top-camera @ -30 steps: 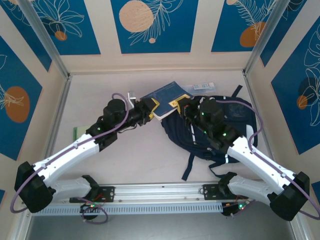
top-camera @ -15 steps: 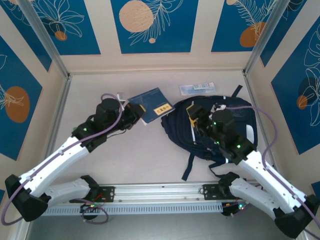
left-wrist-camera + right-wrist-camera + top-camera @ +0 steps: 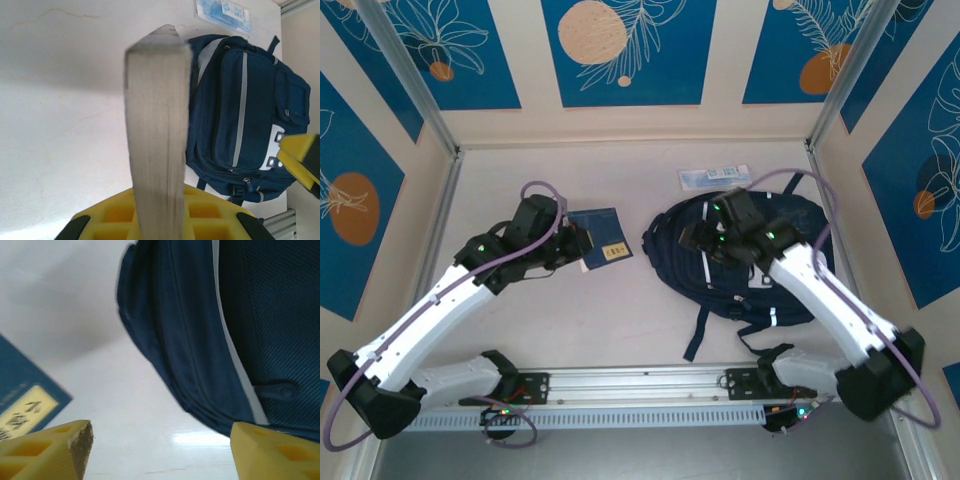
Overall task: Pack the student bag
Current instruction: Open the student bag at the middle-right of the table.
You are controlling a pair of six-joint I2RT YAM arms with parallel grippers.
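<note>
Two arms are out over the table (image 3: 620,320), and the student bag (image 3: 675,265) lies flat on the right half, front side up. It's the biggest thing out there: dark navy fabric, thin white stripes running down the front, and zipped pockets stacked one over another. The left wrist view catches the bag (image 3: 240,115) with light grey patches at its lower end. A dark strap (image 3: 696,335) trails off toward the near edge. A pale blue packet (image 3: 713,177) sits just behind the bag by the back wall.

The left arm reaches from its near-left base on a long diagonal toward the middle of the table, with the wrist bent in. The left gripper (image 3: 582,243) is clamped on a small navy booklet (image 3: 602,238) with a yellow label. From the wrist camera you see the booklet (image 3: 157,125) edge-on, its grey pages pinched between the yellow fingers (image 3: 115,220). The booklet is just left of the bag and apart from it. Whether it touches the tabletop, I cannot tell.

The right arm climbs from the near-right corner, and its white forearm crosses above the bag. The right gripper (image 3: 698,238) is over the bag's left side, pointing toward the booklet. Its own camera shows the right gripper (image 3: 160,450) with yellow fingertips (image 3: 47,447) spread wide and nothing between them. Past those tips are the bag's rounded navy side (image 3: 200,315), bare tabletop, and a corner of the booklet (image 3: 25,400) at lower left.
</note>
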